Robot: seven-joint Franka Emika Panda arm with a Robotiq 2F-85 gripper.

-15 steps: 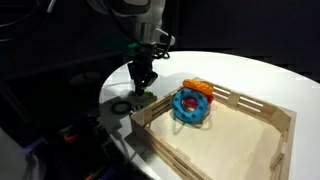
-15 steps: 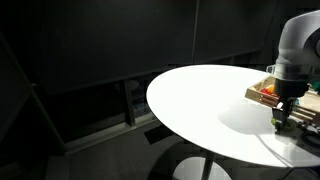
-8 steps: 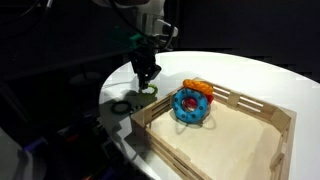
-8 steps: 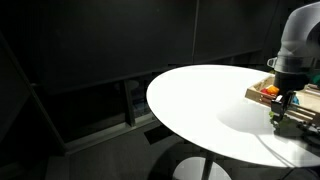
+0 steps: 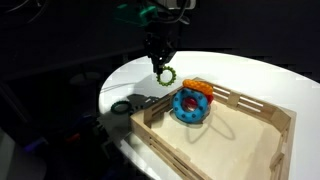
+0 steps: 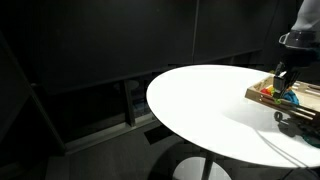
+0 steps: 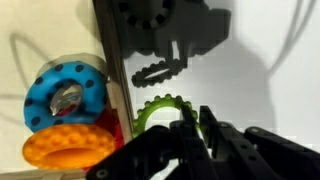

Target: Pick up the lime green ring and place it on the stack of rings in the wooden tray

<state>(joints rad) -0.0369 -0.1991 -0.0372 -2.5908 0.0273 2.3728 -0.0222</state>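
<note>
My gripper (image 5: 161, 66) is shut on the lime green ring (image 5: 167, 76) and holds it in the air above the table, just outside the far-left wall of the wooden tray (image 5: 252, 104). The stack of rings (image 5: 191, 104), a blue ring with an orange ring (image 5: 198, 88) on it, stands in the tray's corner, to the right of and below the held ring. In the wrist view the green ring (image 7: 158, 108) hangs from the fingertips (image 7: 190, 125) beside the tray wall (image 7: 112, 70), with the blue ring (image 7: 65, 90) and orange ring (image 7: 70, 148) beyond it.
A dark ring (image 5: 122, 106) lies on the round white table (image 5: 240, 70) left of the tray. In an exterior view the gripper (image 6: 283, 76) hangs over the tray (image 6: 262, 93) at the table's far side. Dark surroundings lie all round.
My gripper has risen from the table beside the tray's corner with the lime green ring in it and moved toward the stack. The dark ring has stayed in place.
</note>
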